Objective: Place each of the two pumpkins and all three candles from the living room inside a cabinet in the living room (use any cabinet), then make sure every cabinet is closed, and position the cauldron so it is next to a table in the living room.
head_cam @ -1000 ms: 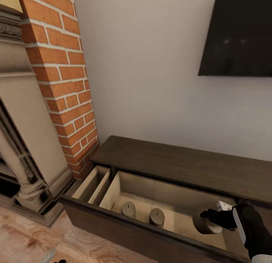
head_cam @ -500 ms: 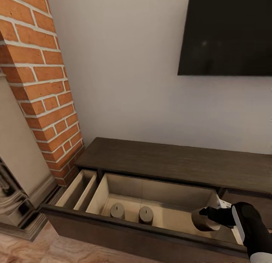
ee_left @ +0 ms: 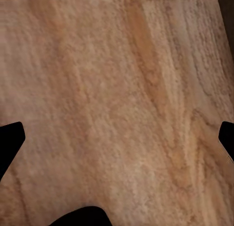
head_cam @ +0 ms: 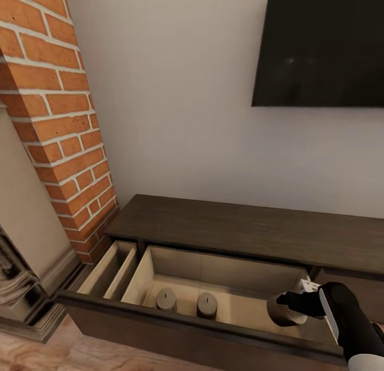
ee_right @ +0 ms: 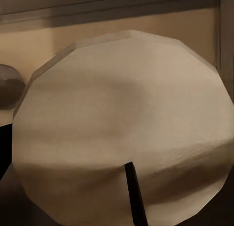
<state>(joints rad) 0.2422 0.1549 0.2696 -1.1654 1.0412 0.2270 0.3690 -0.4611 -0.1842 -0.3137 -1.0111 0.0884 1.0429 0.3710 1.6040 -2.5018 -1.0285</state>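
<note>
I hold the third candle [head_cam: 284, 310] clamped in my right gripper [head_cam: 290, 302] over the open cabinet [head_cam: 240, 232] drawer | two candles [head_cam: 166, 299] [head_cam: 206, 305] already stand inside | left gripper's opening: cannot tell | left: release, pumpkins, closing, cauldron.

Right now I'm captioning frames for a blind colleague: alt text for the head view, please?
The right gripper holds a third candle over the cabinet's open drawer, where two candles stand. Brick column left, dark screen above.
</note>
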